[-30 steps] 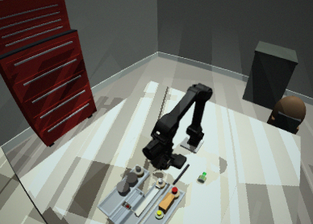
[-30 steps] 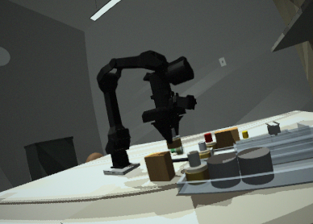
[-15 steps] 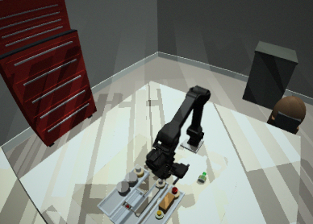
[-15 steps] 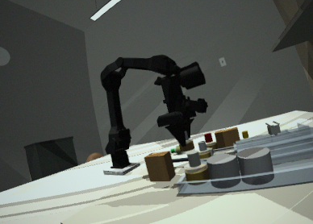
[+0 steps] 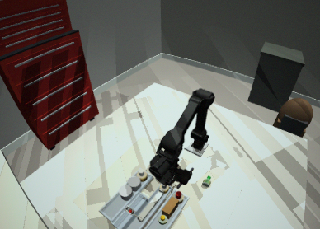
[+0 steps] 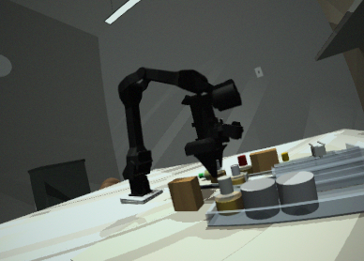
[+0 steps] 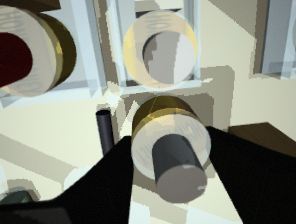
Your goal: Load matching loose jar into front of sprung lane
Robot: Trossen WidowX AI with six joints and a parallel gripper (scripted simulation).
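My gripper (image 6: pixel 215 176) (image 7: pixel 167 137) is shut on a jar (image 7: pixel 167 127) with a tan-gold body, a pale labelled top and a grey cap. In the wrist view it is upright or nearly so, just outside the low front stop (image 7: pixel 190 85) of the middle lane. The lane jar (image 5: pixel 164 189) (image 6: pixel 236 178) (image 7: pixel 131 50), also with a pale labelled top and grey cap, stands inside, close behind that stop, in line with the held jar. A gap shows between the two jars. In the top view the arm hides the held jar. The pusher plate cannot be made out.
The left lane holds a grey-capped jar (image 5: pixel 142 175) (image 6: pixel 229 204) and two grey cylinders. A loose brown block (image 6: pixel 185 193) (image 7: pixel 265 137) is beside the gripper. The right lane holds a red-capped jar (image 7: pixel 50 55), a wooden block (image 5: pixel 170 207) and a yellow-capped jar (image 5: pixel 162 219). A green-capped jar (image 5: pixel 207 181) lies loose.
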